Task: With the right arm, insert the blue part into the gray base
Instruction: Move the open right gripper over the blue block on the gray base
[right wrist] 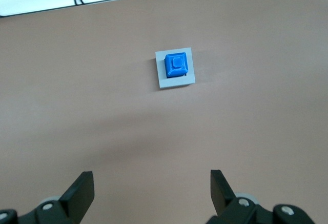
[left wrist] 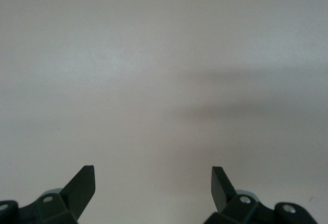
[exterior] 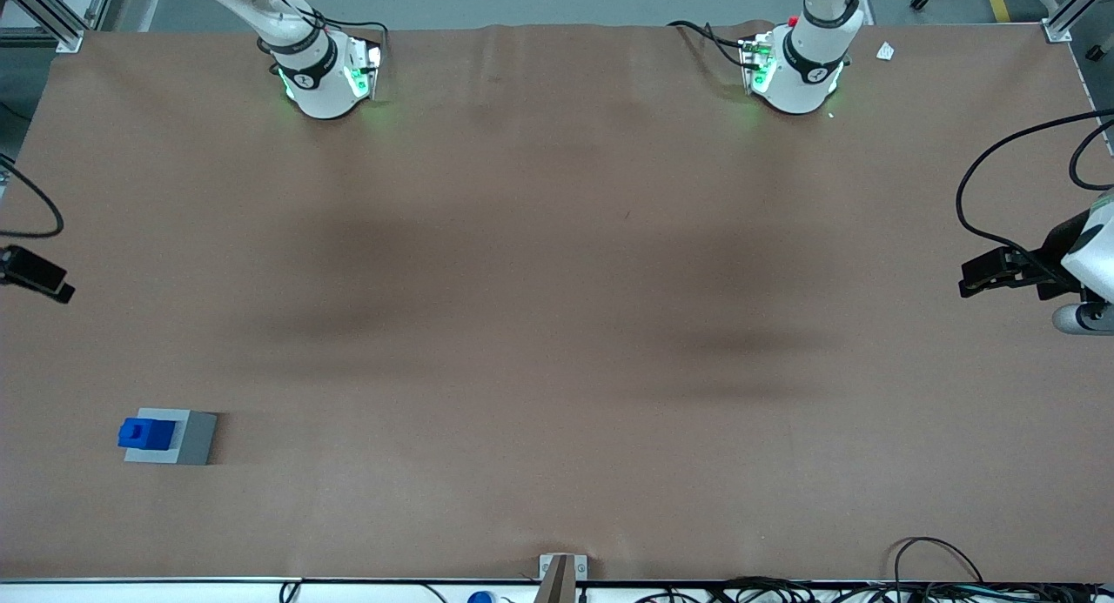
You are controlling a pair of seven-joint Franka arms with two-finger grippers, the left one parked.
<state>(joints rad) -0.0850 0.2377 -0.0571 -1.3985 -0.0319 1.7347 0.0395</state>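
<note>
Blue part (exterior: 145, 432) seated in gray base (exterior: 173, 437), lower left of front view | gripper (right wrist: 152, 189) above, well apart | fingers spread wide, holding nothing

The black two-finger gripper (exterior: 35, 274) of the white right arm was cut off by the front view's edge, only a dark tip being seen, and in the right wrist view only its two spread fingers (right wrist: 79, 190) were shown, the body being cropped. The square socket of the light-gray square plastic base (right wrist: 175, 68) was hidden under the small bright-blue stepped plastic part (right wrist: 177, 64) seated on it, so how deep the part sat could not be told.
</note>
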